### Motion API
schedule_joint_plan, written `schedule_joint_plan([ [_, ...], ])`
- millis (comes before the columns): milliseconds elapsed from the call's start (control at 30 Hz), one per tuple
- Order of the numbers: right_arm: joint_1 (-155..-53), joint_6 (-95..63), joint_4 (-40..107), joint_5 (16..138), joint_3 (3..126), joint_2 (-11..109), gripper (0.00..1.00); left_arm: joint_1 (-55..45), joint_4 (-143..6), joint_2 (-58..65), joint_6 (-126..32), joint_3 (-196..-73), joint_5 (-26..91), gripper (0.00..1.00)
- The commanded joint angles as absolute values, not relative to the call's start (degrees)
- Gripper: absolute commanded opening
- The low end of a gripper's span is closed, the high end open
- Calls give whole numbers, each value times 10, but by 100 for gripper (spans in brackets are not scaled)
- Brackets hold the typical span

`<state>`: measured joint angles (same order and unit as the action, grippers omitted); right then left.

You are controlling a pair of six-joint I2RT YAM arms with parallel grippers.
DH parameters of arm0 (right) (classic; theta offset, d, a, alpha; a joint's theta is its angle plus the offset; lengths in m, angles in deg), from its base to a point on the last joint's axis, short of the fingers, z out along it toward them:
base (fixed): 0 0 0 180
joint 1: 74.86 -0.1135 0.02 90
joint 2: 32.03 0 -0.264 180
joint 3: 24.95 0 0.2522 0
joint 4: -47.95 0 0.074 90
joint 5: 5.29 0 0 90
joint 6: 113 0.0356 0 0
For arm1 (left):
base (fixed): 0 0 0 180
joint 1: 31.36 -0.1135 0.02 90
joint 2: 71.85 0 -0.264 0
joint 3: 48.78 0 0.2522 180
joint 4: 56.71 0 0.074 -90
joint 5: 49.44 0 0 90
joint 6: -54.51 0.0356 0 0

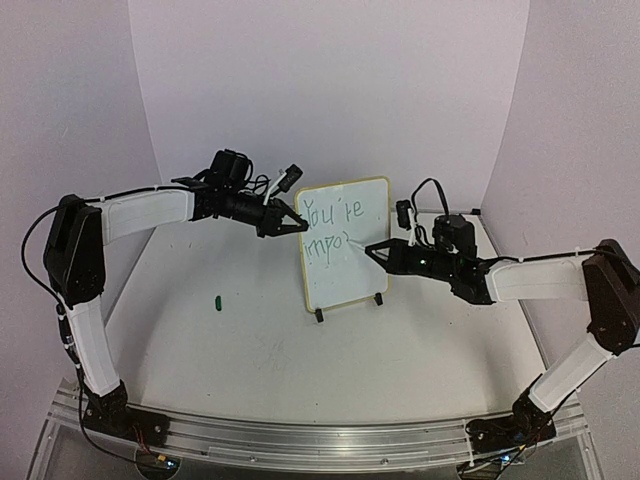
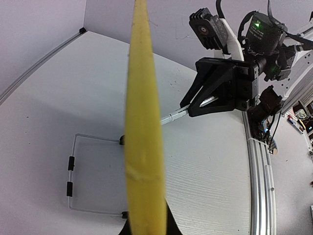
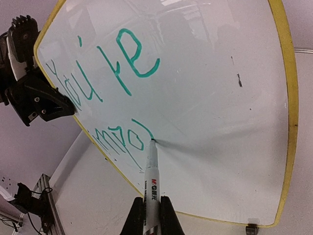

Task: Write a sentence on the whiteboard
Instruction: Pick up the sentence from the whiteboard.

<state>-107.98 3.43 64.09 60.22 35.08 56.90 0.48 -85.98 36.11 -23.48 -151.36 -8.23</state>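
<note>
The whiteboard stands upright on black feet mid-table. The sentence in green reads "You're" with "impo" and a started stroke below; it also shows in the right wrist view. My left gripper is shut on the board's left edge; the yellow frame runs between its jaws. My right gripper is shut on a white marker, whose tip touches the board at the end of the second line. The right gripper sits just in front of the board's face.
A small green marker cap lies on the table left of the board. A clear wire stand props the board from behind. An aluminium rail runs along the near edge. Walls close in at the back and sides.
</note>
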Motion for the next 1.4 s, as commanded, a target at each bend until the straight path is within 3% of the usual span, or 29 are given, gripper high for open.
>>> schedule_joint_plan([
  [0,-1078,38,645,597,347,566,0,21,-921,368,-222,-1518,-88,0],
  [1367,-1078,32,653,638,375,541,0,24,-923,364,-220,-1519,-86,0],
])
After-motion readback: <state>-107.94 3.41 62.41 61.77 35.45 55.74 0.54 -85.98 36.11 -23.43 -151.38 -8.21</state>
